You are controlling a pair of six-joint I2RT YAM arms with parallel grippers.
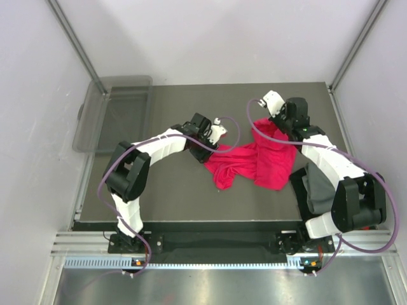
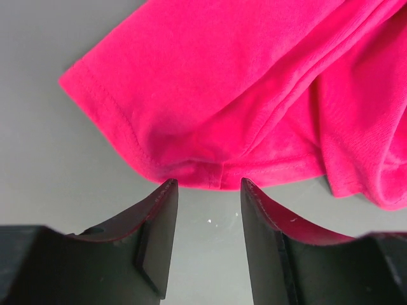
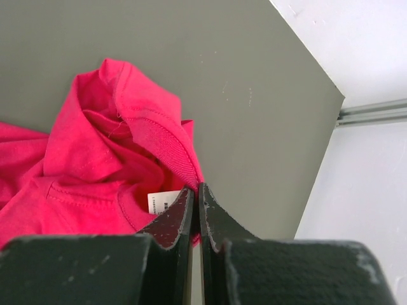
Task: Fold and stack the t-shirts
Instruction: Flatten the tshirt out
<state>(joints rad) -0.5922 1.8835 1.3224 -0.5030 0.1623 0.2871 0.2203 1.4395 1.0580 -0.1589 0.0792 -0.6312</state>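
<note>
While lying crumpled mid-frame on the table (image 1: 178,190), spreading between both arms: red t-shirt (image 1: 267,159). Clamping fully closed on its collar, just beside the white tag (image 3: 163,201): right pincer (image 3: 196,187). Hovering partly open at the hem, gripping nothing: left pincer (image 2: 208,182). Resting lower right under the right arm: dark grey t-shirt (image 1: 316,185).

A dark grey table (image 1: 172,190) stands between plain white walls (image 1: 210,38), evenly lit, with 2 slanting metal posts (image 1: 76,44) at its far corners, a clear plastic bin (image 1: 117,114) at its far left corner and a metal rail (image 1: 216,244) along its near edge.
</note>
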